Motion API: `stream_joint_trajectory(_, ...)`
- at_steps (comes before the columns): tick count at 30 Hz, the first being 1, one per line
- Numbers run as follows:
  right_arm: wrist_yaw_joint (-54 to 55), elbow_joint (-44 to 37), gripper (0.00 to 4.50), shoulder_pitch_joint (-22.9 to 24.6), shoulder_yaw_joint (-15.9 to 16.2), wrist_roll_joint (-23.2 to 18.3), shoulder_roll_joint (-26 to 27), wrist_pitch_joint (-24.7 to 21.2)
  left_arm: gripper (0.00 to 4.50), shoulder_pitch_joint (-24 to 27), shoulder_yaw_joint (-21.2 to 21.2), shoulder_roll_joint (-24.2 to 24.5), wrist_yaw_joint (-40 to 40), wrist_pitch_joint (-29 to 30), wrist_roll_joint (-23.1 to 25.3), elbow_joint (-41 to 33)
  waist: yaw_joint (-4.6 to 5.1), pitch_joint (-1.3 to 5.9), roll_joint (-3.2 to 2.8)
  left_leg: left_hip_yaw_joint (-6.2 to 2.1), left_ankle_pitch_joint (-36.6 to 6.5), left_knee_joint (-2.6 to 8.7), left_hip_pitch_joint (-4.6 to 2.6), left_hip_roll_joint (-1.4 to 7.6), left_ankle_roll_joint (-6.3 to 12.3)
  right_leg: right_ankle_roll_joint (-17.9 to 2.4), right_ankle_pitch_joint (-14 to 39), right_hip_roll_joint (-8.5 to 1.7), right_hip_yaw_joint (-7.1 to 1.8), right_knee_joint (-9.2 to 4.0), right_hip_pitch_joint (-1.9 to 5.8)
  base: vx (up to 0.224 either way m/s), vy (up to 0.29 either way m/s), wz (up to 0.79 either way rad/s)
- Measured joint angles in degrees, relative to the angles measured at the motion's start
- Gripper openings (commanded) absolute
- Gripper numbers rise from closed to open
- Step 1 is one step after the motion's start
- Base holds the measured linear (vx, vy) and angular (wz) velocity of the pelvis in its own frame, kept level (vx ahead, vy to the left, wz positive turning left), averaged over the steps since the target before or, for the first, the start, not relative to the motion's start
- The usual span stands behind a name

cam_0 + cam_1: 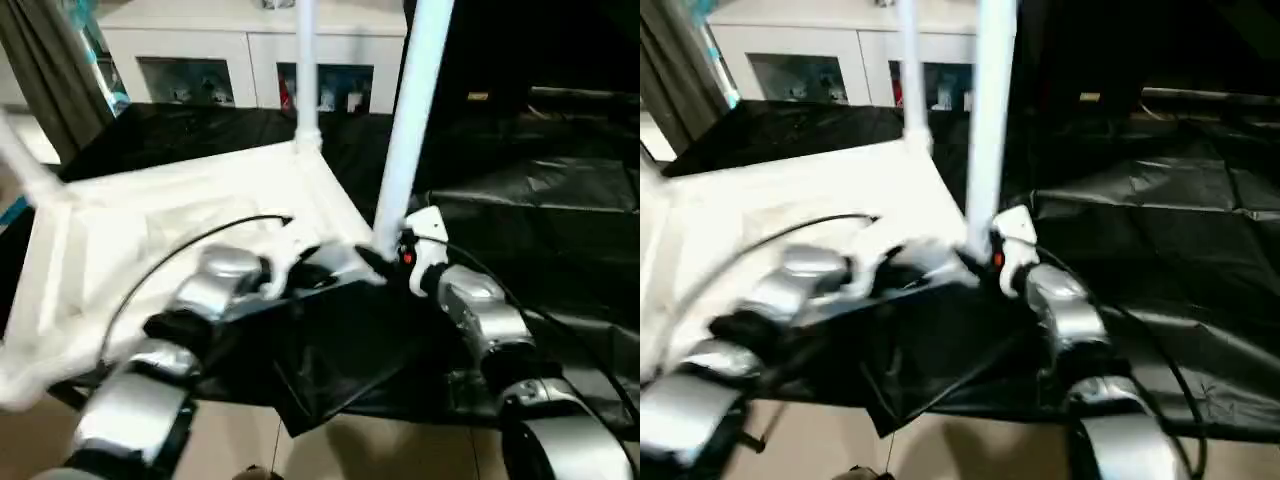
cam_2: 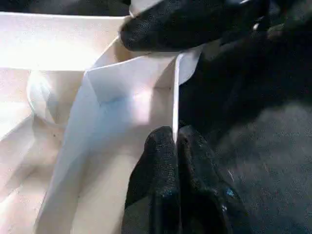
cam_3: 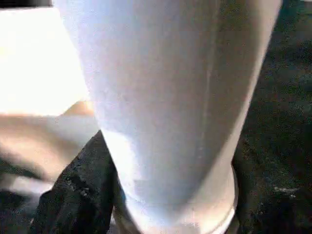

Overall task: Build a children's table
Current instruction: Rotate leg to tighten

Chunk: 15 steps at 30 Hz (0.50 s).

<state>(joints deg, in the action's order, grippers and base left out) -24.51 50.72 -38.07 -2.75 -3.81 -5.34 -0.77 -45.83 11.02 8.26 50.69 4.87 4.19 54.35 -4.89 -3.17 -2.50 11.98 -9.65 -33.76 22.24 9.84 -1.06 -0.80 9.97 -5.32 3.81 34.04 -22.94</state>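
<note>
The children's table [image 1: 150, 215] lies upside down on a black sheet, its white ribbed underside facing up. One white leg [image 1: 307, 70] stands in the far corner socket, and another leg [image 1: 22, 160] slants at the left. A third leg [image 1: 410, 120] rises from the near right corner. My right gripper [image 1: 385, 262] is closed around the base of this leg [image 3: 165, 97], one black finger [image 3: 73, 195] pressed against it. My left gripper [image 2: 175, 141] is shut on the thin rim [image 2: 175, 87] of the top beside that corner.
A white cabinet [image 1: 200, 60] with glass doors stands behind the table. Crumpled black sheeting [image 1: 540, 200] covers the ground to the right. A grey curtain [image 1: 45, 70] hangs at the far left. A black cable [image 1: 180, 250] loops over the table top. Beige floor [image 1: 240, 440] lies nearest me.
</note>
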Motion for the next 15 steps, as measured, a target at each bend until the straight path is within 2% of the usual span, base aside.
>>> stream_joint_trajectory(5, 9.4, 3.5, 2.70, -2.4, -1.2, 1.2, 2.4, 0.4, 0.00, -1.1, -1.2, -2.7, -4.8, 1.1, 0.0, 2.2, -0.02, 0.05, -0.10, 0.00, 0.0, 0.09, -0.10, -0.01, 0.00, 0.3, 0.2, 0.00, 0.01, -0.02, 0.14, 0.000, 0.000, 0.00)
stream_joint_trajectory(6, 9.4, 3.6, 3.05, -2.4, -1.2, 1.2, 2.4, 0.6, 0.00, -1.1, -1.2, -2.7, -4.9, 1.1, 0.0, 2.2, -0.02, 0.05, -0.11, 0.00, 0.0, 0.08, -0.11, -0.01, 0.00, 0.3, 0.2, 0.00, 0.00, -0.01, 0.16, 0.000, 0.000, 0.00)
stream_joint_trajectory(7, 9.4, 3.8, 3.05, -2.4, -1.2, 1.2, 2.4, 0.9, 0.00, -1.1, -1.2, -2.7, -4.9, 1.1, 0.0, 2.2, -0.02, 0.06, -0.12, 0.00, 0.0, 0.08, -0.11, -0.01, 0.00, 0.3, 0.2, 0.00, 0.00, -0.02, 0.16, 0.000, 0.000, 0.00)
stream_joint_trajectory(8, 9.3, 3.9, 3.26, -2.4, -1.2, 1.2, 2.4, 1.1, 0.00, -1.1, -1.2, -2.7, -4.9, 1.0, 0.0, 2.2, -0.03, 0.06, -0.12, 0.00, 0.0, 0.09, -0.11, -0.01, 0.00, 0.3, 0.2, 0.00, 0.00, -0.01, 0.16, 0.000, 0.000, 0.00)
stream_joint_trajectory(11, 7.5, 3.9, 3.49, -2.4, -1.1, 2.0, 2.4, 1.4, 0.00, -1.1, -1.2, -2.3, -4.2, 0.6, 0.0, 2.2, 0.15, 0.05, -0.09, 0.00, 0.0, 0.08, -0.10, -0.01, 0.00, 0.3, 0.2, 0.00, 0.01, -0.02, 0.13, 0.000, 0.000, 0.00)
stream_joint_trajectory(15, -0.5, 3.3, 3.49, -2.0, 1.4, 2.3, 0.2, 2.0, 0.00, 0.2, -1.1, 0.4, 0.7, -0.2, 0.0, 0.3, 0.77, 0.05, -0.05, 0.00, 0.0, 0.13, -0.10, 0.02, 0.00, 0.0, 0.0, 0.00, 0.04, 0.00, 0.08, 0.000, 0.000, 0.00)
